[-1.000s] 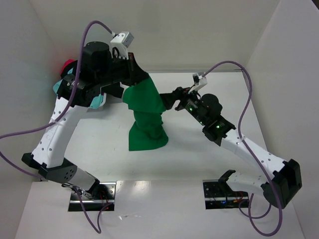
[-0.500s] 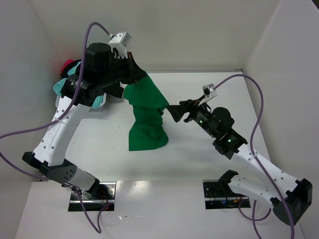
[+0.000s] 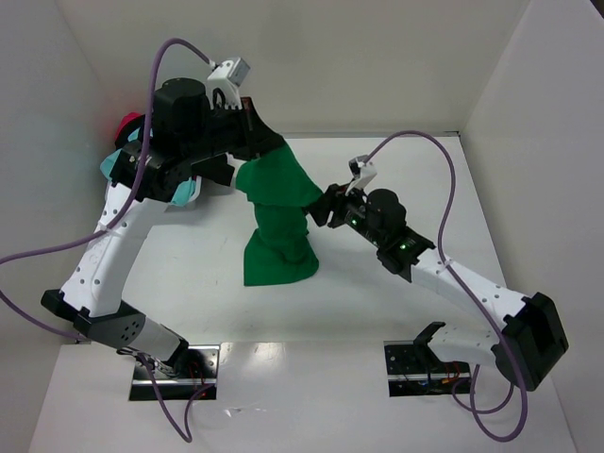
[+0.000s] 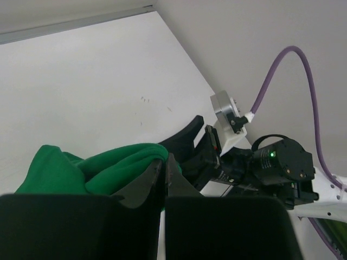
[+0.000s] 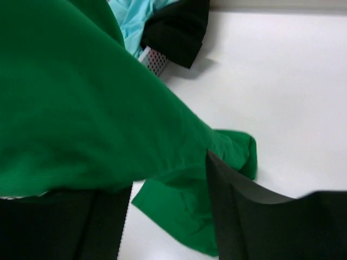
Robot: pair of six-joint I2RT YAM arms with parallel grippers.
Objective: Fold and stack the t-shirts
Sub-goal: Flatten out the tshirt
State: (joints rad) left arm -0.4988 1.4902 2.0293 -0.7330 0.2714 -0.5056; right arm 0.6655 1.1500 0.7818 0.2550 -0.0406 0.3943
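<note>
My left gripper (image 3: 267, 156) is shut on a fold of the bright green t-shirt (image 3: 278, 222) and holds it up, so the shirt hangs in a bunched column with its lower end on the table. In the left wrist view the jaws (image 4: 163, 165) pinch the green cloth (image 4: 92, 170). My right gripper (image 3: 324, 205) is open at the shirt's right edge. In the right wrist view the green cloth (image 5: 97, 108) drapes between and above the spread fingers (image 5: 244, 216). Turquoise (image 5: 132, 26) and black (image 5: 181, 27) shirts lie behind.
A white basket (image 5: 153, 60) sits under the turquoise and black shirts at the far left. Turquoise cloth (image 3: 110, 167) and a red/pink shirt (image 3: 127, 123) show by the left wall, partly hidden by my left arm. White walls enclose the table.
My right gripper backed off to the right half a second ago, then came back against the shirt's right edge. My left gripper kept the shirt lifted, almost still.
</note>
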